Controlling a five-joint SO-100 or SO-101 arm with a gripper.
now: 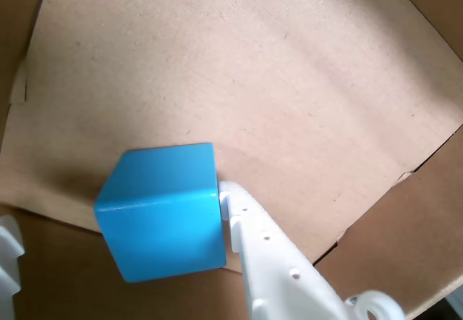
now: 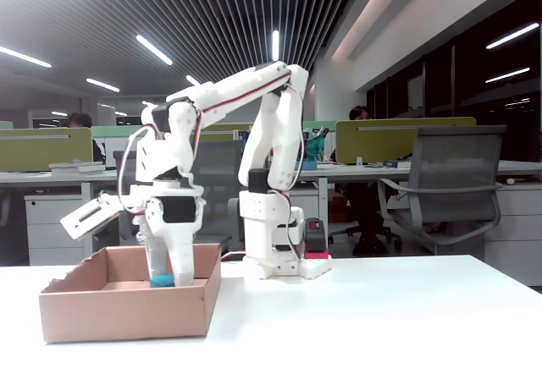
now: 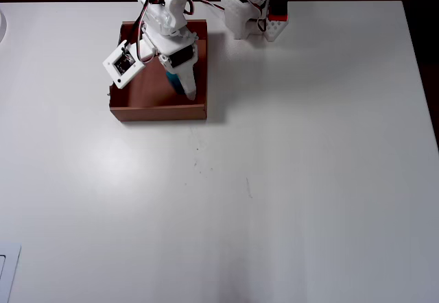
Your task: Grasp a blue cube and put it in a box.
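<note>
An open-plan office is seen behind the white table [image 2: 406, 306]: a slatted dark ceiling [image 2: 212, 10] lit by strip lights [image 2: 154, 50], green desk partitions [image 2: 398, 140], and a grey mesh chair [image 2: 449, 188] at right.

Wrist view peers closely into the box [image 1: 289, 81]; fixed view faces it side-on; overhead looks straight down.

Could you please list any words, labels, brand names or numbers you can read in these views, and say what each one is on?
None can be read in any view.
The blue cube has plain faces.
The box is bare brown cardboard.
The white claw and arm show no legible marking.
Background office items in the fixed view are too small and blurred to tell.
</note>
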